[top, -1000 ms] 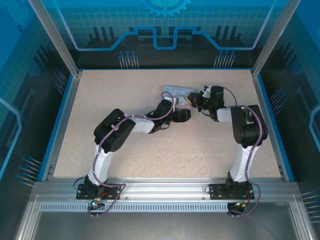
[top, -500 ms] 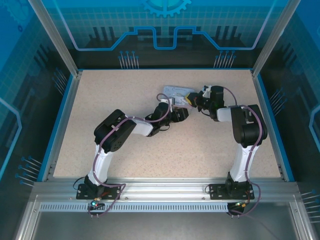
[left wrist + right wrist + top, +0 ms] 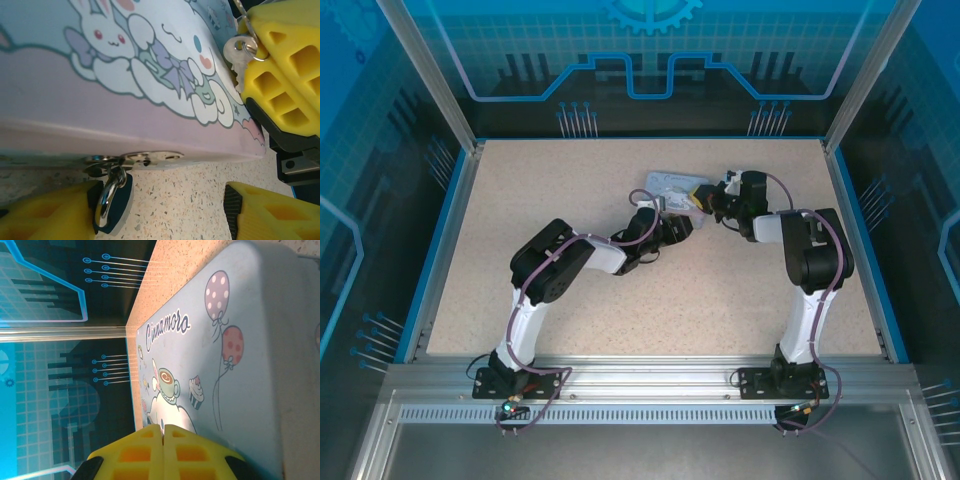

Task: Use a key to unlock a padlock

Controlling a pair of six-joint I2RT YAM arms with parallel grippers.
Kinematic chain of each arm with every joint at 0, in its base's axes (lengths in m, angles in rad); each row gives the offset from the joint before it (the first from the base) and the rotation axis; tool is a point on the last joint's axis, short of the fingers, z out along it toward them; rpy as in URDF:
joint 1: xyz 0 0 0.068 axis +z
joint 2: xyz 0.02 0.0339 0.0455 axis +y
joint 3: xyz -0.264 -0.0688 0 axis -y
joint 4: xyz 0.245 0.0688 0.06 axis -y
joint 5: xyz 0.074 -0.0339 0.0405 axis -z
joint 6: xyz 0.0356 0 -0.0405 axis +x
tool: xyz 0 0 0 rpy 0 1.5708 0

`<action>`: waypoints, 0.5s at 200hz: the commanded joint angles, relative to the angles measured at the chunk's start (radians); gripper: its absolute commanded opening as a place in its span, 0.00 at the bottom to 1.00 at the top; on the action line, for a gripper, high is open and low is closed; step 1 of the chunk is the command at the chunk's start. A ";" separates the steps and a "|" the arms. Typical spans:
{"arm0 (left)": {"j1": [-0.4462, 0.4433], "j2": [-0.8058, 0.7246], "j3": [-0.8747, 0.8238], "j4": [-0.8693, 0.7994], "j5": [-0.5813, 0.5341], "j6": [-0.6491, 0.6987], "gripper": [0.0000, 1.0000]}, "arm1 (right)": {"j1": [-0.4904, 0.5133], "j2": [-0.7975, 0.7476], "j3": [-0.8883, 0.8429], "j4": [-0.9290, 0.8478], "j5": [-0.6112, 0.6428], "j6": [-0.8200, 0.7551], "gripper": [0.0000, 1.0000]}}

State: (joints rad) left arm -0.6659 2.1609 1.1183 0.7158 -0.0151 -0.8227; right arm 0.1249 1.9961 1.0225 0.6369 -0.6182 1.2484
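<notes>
Metal padlock [image 3: 114, 200]: hangs from the hasp [image 3: 150, 159] of the tin [image 3: 125, 100], just beside one finger of the left pincer [image 3: 160, 212]
Left pincer state: spread wide, gripping nothing
Small key [image 3: 234, 51]: pinched in the clenched right pincer [image 3: 162, 430], at the tin's end
Risk: unheld padlock swings away when the key pushes; thin key may twist or slip in the pads

Both arms stretch inward, wrists nearly meeting.
Left gripper [image 3: 161, 212] spread wide; right gripper [image 3: 162, 450] seemingly pinched shut.
</notes>
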 commanded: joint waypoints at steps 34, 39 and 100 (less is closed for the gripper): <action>-0.014 0.016 -0.014 -0.060 -0.084 -0.029 0.59 | 0.000 0.035 0.009 -0.037 -0.006 -0.023 0.00; -0.015 0.016 -0.014 -0.065 -0.091 -0.030 0.59 | 0.001 0.035 0.009 -0.037 -0.006 -0.023 0.00; -0.017 0.032 -0.013 -0.088 -0.127 -0.040 0.49 | -0.001 0.042 0.011 -0.036 -0.011 -0.024 0.00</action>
State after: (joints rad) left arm -0.6773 2.1609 1.1179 0.6849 -0.1017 -0.8516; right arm 0.1242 1.9968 1.0229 0.6376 -0.6212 1.2480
